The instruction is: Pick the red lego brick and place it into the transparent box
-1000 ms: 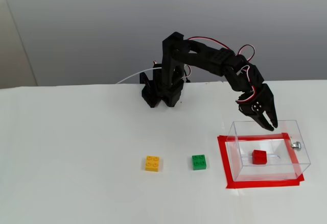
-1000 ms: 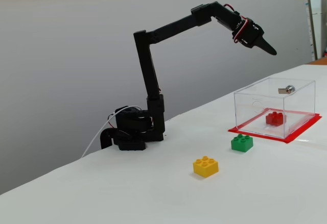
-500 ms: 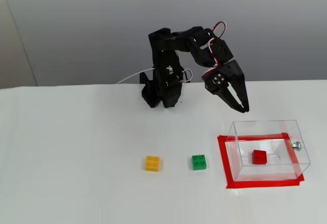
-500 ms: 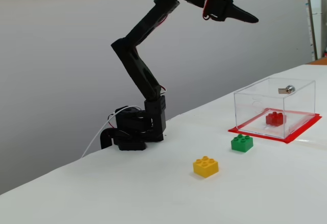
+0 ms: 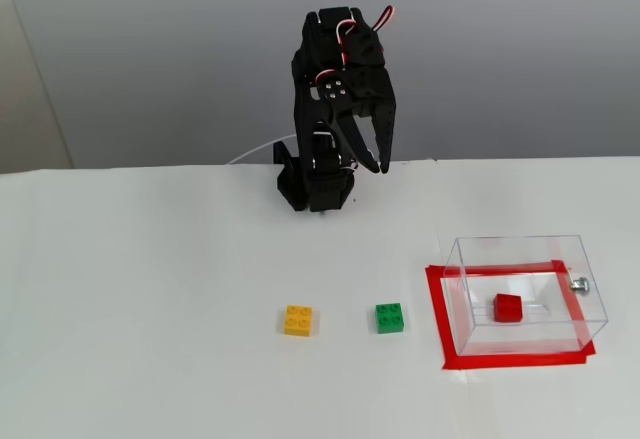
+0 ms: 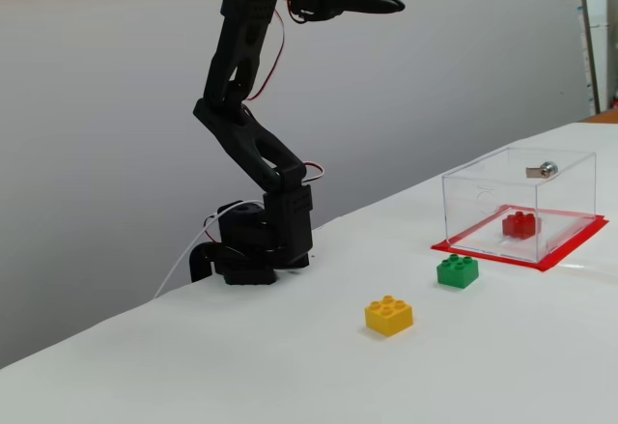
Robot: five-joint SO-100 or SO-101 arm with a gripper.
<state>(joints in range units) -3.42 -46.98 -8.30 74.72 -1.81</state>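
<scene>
Red lego brick (image 5: 508, 308), small, square, studded plastic, sits inside the clear plastic rectangular transparent box (image 5: 460, 294) on the red-taped patch near the table's (image 5: 150, 279) right edge in a fixed view. The black end effector (image 5: 365, 164) hangs empty above the arm's base, fingers parted.

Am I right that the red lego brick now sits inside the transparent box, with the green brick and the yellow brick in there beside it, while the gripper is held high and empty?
Not quite. Only the red lego brick is inside the transparent box. Both fixed views show the green brick and the yellow brick outside it on the table. The gripper is indeed held high and empty.
</scene>
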